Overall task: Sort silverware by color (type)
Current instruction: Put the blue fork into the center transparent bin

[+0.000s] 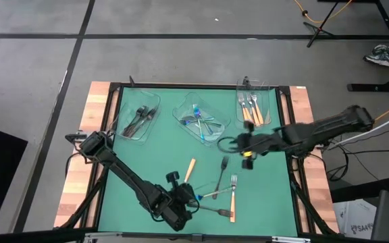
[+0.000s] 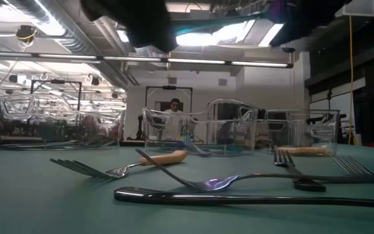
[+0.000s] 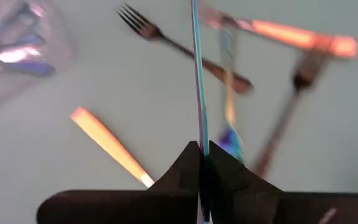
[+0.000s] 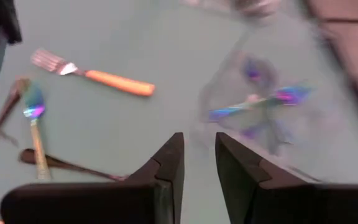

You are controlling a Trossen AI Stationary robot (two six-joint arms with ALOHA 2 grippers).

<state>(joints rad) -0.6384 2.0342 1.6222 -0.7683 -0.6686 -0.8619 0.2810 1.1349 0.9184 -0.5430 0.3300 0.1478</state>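
The left gripper is clamped thin-edge on an iridescent utensil above the loose silverware pile at the mat's near edge, so it could twist or slip out on the way to the middle tray, while the right gripper hovers empty, fingers parted, near that tray.

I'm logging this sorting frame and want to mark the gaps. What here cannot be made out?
- Left gripper, left wrist view: shut on an iridescent utensil, seen edge-on, so its kind is unreadable.
- Middle tray, right wrist view: contents blurred.
- Low view: both arms are cut off by the top edge.
- High view: the count in the dark-fork tray is too small to tell.
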